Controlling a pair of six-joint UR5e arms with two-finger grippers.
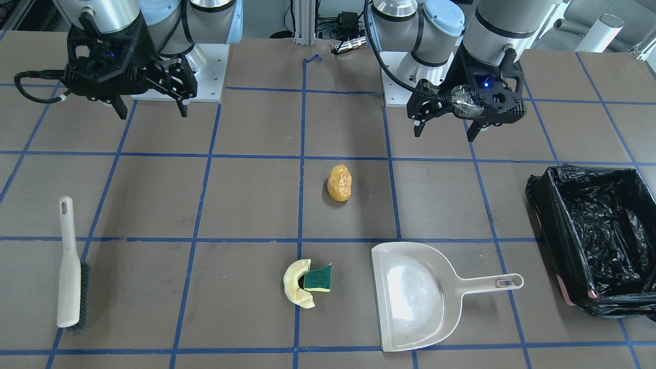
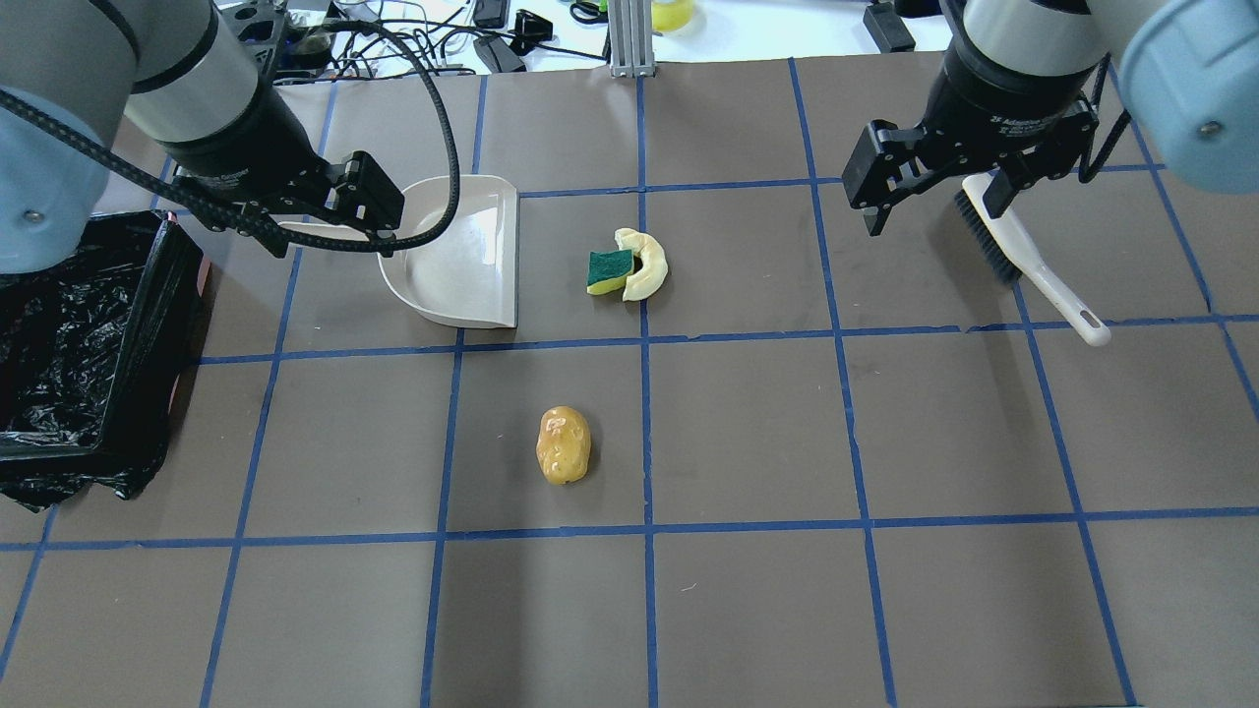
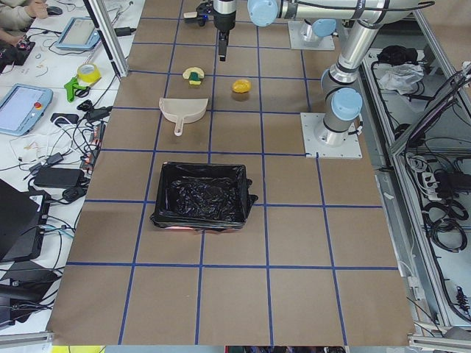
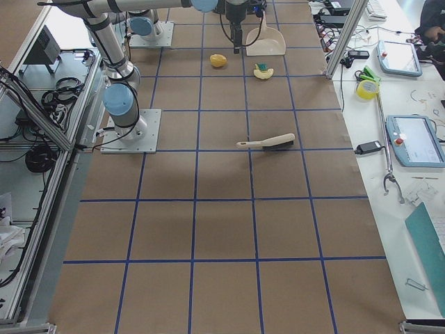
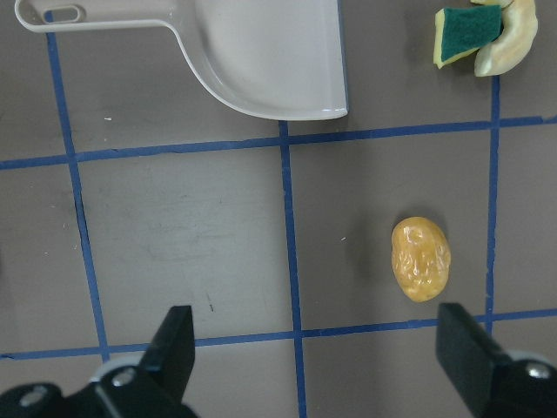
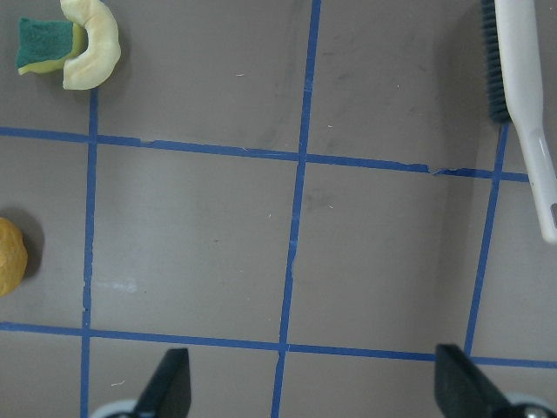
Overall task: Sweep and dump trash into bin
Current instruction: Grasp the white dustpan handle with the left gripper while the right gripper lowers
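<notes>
The yellow-orange potato-like lump (image 1: pixel 340 183) lies mid-table. The pale yellow foam crescent (image 1: pixel 294 284) and the green-and-yellow sponge chunk (image 1: pixel 319 279) touch each other, beside the beige dustpan (image 1: pixel 415 292). The black-lined bin (image 1: pixel 551 230) stands at the table's end on my left. My left gripper (image 1: pixel 445 134) hovers open and empty; its wrist view shows the lump (image 5: pixel 421 259) and the dustpan (image 5: pixel 261 52) below. My right gripper (image 1: pixel 154 114) hovers open and empty; its wrist view shows the brush (image 6: pixel 522 87), crescent (image 6: pixel 96 43) and sponge (image 6: pixel 43 48).
A white-handled brush (image 1: pixel 69 266) lies flat on my right side of the table. The dustpan's handle (image 1: pixel 499 282) points toward the bin. Blue tape lines grid the brown table. Cables and tablets lie beyond the far edge.
</notes>
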